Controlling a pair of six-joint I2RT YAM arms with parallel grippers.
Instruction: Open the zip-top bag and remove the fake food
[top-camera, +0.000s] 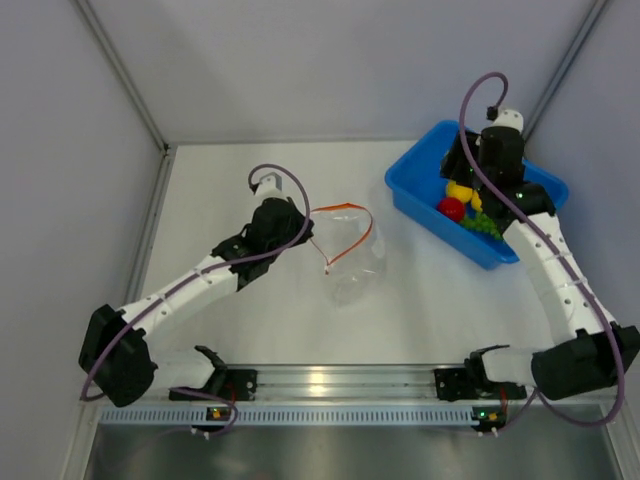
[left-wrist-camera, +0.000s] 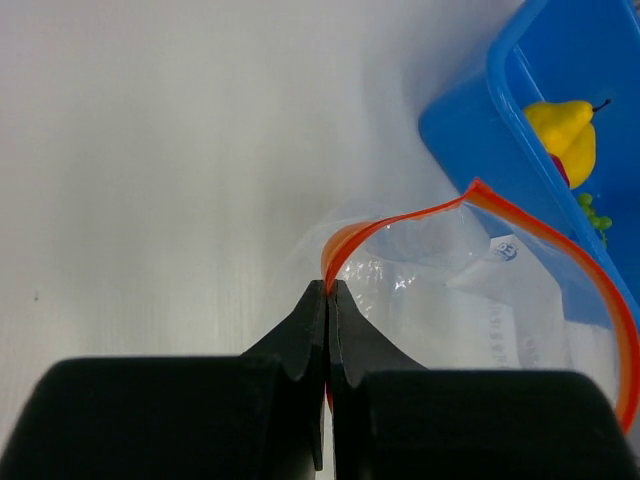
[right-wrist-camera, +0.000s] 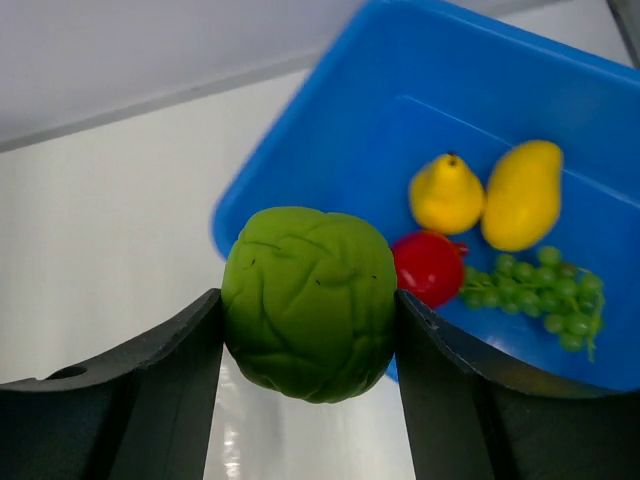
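The clear zip-top bag (top-camera: 352, 258) hangs open above the table, its orange-red strip (left-wrist-camera: 545, 232) curving wide; it looks empty. My left gripper (left-wrist-camera: 329, 288) is shut on the strip's left end. My right gripper (right-wrist-camera: 310, 350) is shut on the green round fruit (right-wrist-camera: 308, 300) and holds it above the near edge of the blue bin (top-camera: 412, 193). In the bin lie two yellow pear-like pieces (right-wrist-camera: 447, 193) (right-wrist-camera: 522, 193), the red apple (right-wrist-camera: 430, 266) and the green grapes (right-wrist-camera: 535, 291). In the top view the right gripper (top-camera: 462, 170) is over the bin; the green fruit is hidden there.
The blue bin stands at the back right, close to the right wall. White enclosure walls surround the table (top-camera: 240, 330). The arms' mounting rail (top-camera: 340, 380) runs along the near edge.
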